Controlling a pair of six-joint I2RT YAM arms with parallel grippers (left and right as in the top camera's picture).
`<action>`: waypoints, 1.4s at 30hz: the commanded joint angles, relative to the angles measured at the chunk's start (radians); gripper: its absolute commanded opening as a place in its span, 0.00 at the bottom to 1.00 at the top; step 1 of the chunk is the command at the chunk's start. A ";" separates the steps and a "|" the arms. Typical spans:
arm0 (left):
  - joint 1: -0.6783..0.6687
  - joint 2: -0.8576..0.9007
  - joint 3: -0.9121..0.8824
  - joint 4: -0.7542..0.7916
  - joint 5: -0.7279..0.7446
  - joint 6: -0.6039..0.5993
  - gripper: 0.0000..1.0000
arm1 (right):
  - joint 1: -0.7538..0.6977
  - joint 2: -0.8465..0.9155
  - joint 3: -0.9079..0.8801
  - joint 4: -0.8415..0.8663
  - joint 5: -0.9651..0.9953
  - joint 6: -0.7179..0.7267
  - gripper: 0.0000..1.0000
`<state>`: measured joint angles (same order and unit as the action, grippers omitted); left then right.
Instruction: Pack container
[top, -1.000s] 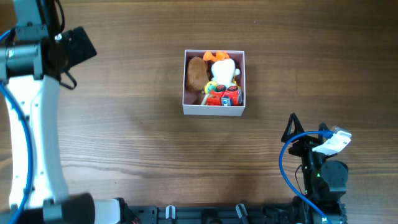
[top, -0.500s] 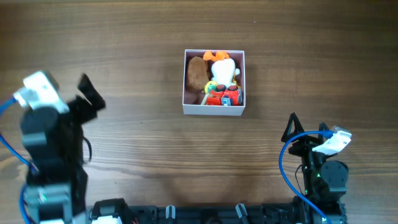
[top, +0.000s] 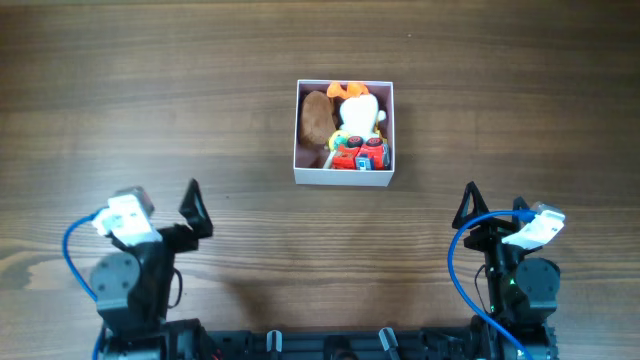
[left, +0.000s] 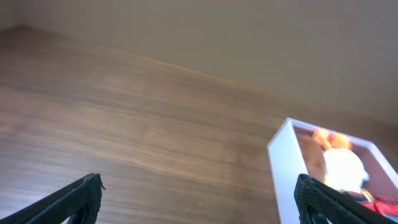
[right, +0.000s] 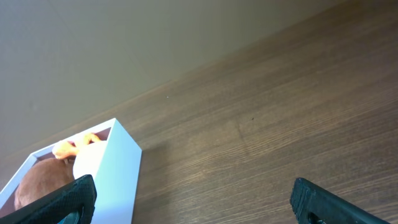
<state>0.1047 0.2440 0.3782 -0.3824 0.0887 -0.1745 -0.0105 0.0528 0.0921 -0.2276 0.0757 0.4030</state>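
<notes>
The container (top: 343, 177) is a small square box with white walls, standing at the middle back of the table. It holds a brown plush (top: 317, 118), a white and orange plush (top: 358, 110) and a red toy car (top: 360, 155). My left gripper (top: 162, 216) is open and empty at the front left, far from the box. My right gripper (top: 492, 210) is open and empty at the front right. In the left wrist view the box (left: 283, 171) lies ahead to the right of the open jaws (left: 199, 186). In the right wrist view the box (right: 109, 171) lies at the left by the open jaws (right: 193, 186).
The wooden table (top: 200, 120) spreads around the box. The arm bases and a black rail (top: 330, 345) run along the front edge. Blue cables (top: 460, 270) loop beside each arm.
My left arm has swung from the far left back of the table down to the front left edge. The right arm and the box have not moved.
</notes>
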 joint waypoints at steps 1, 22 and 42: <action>0.006 -0.107 -0.094 0.013 0.129 0.040 1.00 | -0.005 -0.011 0.001 0.003 -0.001 -0.008 1.00; -0.103 -0.241 -0.276 0.054 0.139 0.037 1.00 | -0.005 -0.011 0.001 0.003 -0.001 -0.008 1.00; -0.103 -0.241 -0.276 0.054 0.139 0.037 1.00 | -0.005 -0.011 0.001 0.003 -0.001 -0.008 1.00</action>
<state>0.0074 0.0143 0.1093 -0.3344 0.2081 -0.1566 -0.0105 0.0528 0.0921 -0.2276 0.0757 0.4026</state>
